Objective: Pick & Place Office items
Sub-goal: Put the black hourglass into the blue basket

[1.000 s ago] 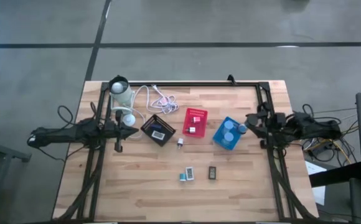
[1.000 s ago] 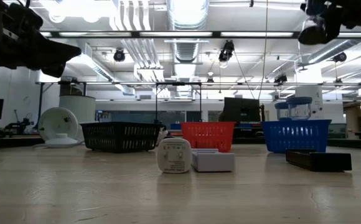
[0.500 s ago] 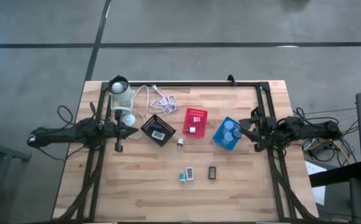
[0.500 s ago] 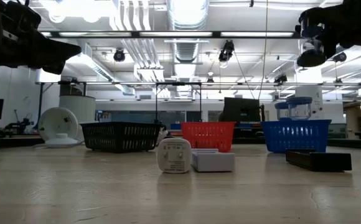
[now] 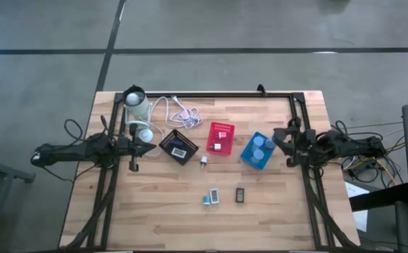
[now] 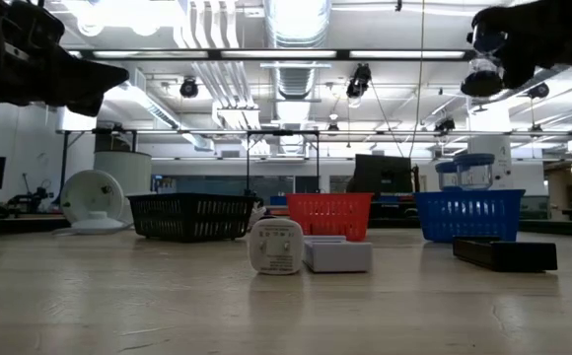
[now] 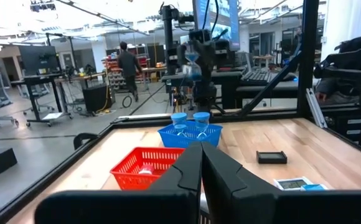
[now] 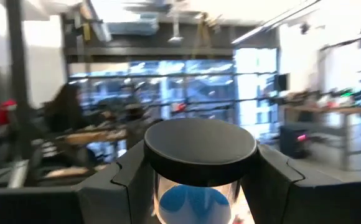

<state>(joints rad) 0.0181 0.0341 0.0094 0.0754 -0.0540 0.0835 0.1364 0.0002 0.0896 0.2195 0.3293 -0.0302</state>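
Note:
My right gripper hangs at the table's right side, just right of the blue bin, shut on a small clear round jar with a dark cap and blue inside. Two jars with pale-blue lids stand in the blue bin. On the wood lie a white plug-like piece, teal and white blocks and a black block. My left gripper waits shut and empty at the table's left side. My right gripper pinches the jar between its two fingers, one on each side of the clear wall just under the dark cap. The fingers come roughly level from the table's right. The jar is lifted well clear of the table.
A black bin and a red bin, each with small items inside, stand left of the blue bin. A white lamp and its coiled cable sit at the far left. Dark frame rails border the table.
My right gripper has sunk a little with the jar and turned its wrist slightly; the jar stays clear of the table.

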